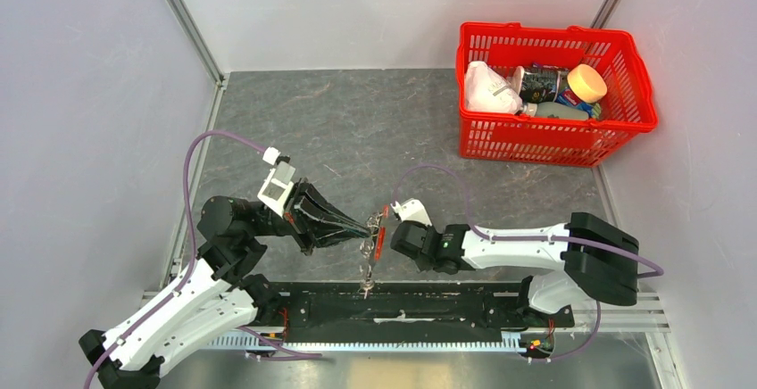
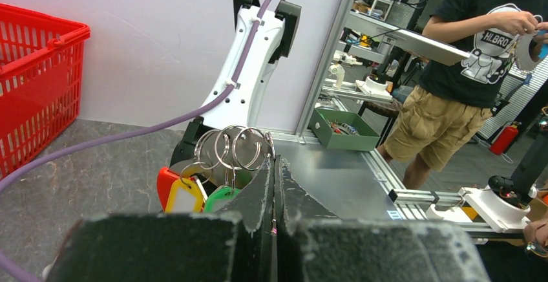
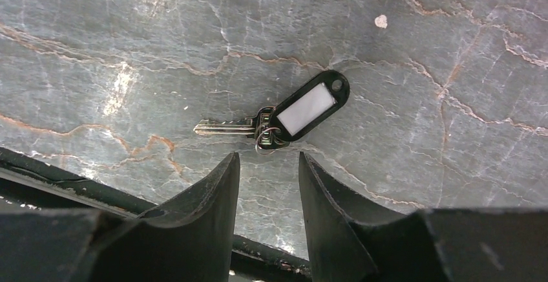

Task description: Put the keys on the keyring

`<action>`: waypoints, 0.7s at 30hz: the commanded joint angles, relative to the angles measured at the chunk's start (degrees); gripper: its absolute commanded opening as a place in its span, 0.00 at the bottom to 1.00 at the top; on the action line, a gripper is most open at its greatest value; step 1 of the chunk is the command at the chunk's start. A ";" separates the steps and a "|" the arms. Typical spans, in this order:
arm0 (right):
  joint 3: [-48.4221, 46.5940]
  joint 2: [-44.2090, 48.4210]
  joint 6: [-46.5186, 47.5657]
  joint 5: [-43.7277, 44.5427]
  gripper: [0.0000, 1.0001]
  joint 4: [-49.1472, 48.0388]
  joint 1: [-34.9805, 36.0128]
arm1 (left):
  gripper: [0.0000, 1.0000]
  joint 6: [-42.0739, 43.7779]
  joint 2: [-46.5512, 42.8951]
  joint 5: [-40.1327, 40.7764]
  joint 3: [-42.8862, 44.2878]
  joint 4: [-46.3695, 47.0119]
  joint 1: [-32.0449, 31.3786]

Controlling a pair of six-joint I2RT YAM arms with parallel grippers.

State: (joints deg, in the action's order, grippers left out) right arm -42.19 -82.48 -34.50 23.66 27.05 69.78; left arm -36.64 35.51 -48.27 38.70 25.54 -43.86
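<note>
The left pincer (image 2: 274,165) is pressed together and pinches a bunch of metal rings (image 2: 232,147) right at its tips. The rings stick up above the tips. Coloured tags (image 2: 184,195) in red, yellow and green hang down just beside its fingers. I think it holds the bunch up off the table so a key can be slid onto a ring from the other side.

The right pincer (image 3: 268,162) is spread, with nothing between its fingers. It points down at the table (image 3: 420,49). Just past its tips lies a silver key (image 3: 223,127), joined to a black tag (image 3: 309,108) with a white window. The key lies flat, with its blade pointing off to one side of the tips and the tag to the other. I think the pincer hangs over it so it can come down and pick it up. The key is thin and flat on the table, so it may be hard to grab and could slip.

Far from both pincers, at the back of the table, stands a red basket (image 1: 536,144). Inside it I see a white bag (image 1: 486,88), a dark can (image 1: 540,81) and a round orange lid (image 1: 586,83) — plus some other things I cannot make out. None of them looks needed for this job.
</note>
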 commanded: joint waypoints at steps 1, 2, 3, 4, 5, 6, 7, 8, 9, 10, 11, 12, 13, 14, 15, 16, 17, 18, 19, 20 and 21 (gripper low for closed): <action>-1.75 -0.37 -1.01 3.31 0.46 -0.55 0.26 | 0.02 1.92 -0.33 0.67 0.78 1.06 -0.27; -1.75 -0.52 -0.98 3.32 0.46 -0.67 0.26 | 0.02 1.97 -0.28 0.72 0.83 1.08 -0.27; -1.75 -0.78 -1.01 3.34 0.46 -0.83 0.22 | 0.02 2.00 -0.25 0.76 0.78 1.07 -0.27; -1.75 -0.97 -0.95 3.42 0.45 -1.01 0.25 | 0.02 2.01 -0.24 0.70 0.77 1.05 -0.26; -1.67 -1.07 -0.92 3.46 0.45 -1.25 0.22 | 0.02 2.01 -0.23 0.71 0.77 1.02 -0.27; -1.66 -1.19 -0.92 3.58 0.45 -1.53 0.20 | 0.02 2.01 -0.21 0.74 0.77 0.95 -0.25; -1.61 -1.33 -0.87 3.45 0.45 -1.78 0.27 | 0.02 2.06 -0.26 0.70 0.78 0.92 -0.26; -1.64 -1.46 -0.79 3.50 0.44 -2.08 0.27 | 0.02 2.06 -0.19 0.72 0.77 0.86 -0.27; -1.63 -1.59 -0.82 3.37 0.44 -2.25 0.25 | 0.02 2.17 -0.10 0.72 0.78 0.84 -0.22; -1.66 -1.70 -0.83 3.35 0.44 -2.47 0.25 | 0.02 2.22 -0.17 0.72 0.79 0.74 -0.26; -1.73 -1.85 -0.81 3.43 0.43 -2.61 0.26 | 0.02 2.22 -0.09 0.79 0.79 0.67 -0.27; -1.75 -1.92 -0.82 3.44 0.42 -2.70 0.26 | 0.02 2.24 -0.06 0.74 0.79 0.60 -0.31; -1.75 -1.92 -0.83 3.44 0.42 -2.79 0.27 | 0.02 2.36 -0.02 0.79 0.85 0.60 -0.31; -1.83 -1.90 -0.87 3.58 0.41 -2.79 0.23 | 0.02 2.36 -0.02 0.81 0.85 0.54 -0.27; -1.83 -1.88 -0.77 3.80 0.41 -2.79 0.22 | 0.02 2.40 0.00 0.81 0.90 0.54 -0.27; -1.84 -1.82 -0.82 4.07 0.40 -2.79 0.19 | 0.02 2.40 0.08 0.81 0.85 0.56 -0.26; -1.84 -1.75 -0.79 4.31 0.40 -2.79 0.17 | 0.02 2.42 0.14 0.81 0.83 0.54 -0.27; -1.84 -1.71 -0.87 4.77 0.39 -2.70 0.18 | 0.02 2.45 0.18 0.81 0.84 0.50 -0.27; -1.84 -1.68 -0.99 5.09 0.38 -2.63 0.16 | 0.02 2.45 0.28 0.81 0.85 0.50 -0.27; -1.84 -1.62 -1.08 5.40 0.38 -2.49 0.16 | 0.02 2.48 0.27 0.81 0.86 0.54 -0.27; -1.84 -1.49 -1.20 5.65 0.37 -2.37 0.10 | 0.02 2.49 0.35 0.83 0.85 0.54 -0.27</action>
State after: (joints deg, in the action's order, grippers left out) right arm -42.22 -84.14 -34.52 25.93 25.74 69.80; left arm -36.10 35.68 -48.16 38.70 24.99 -43.86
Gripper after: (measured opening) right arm 0.381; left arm 0.028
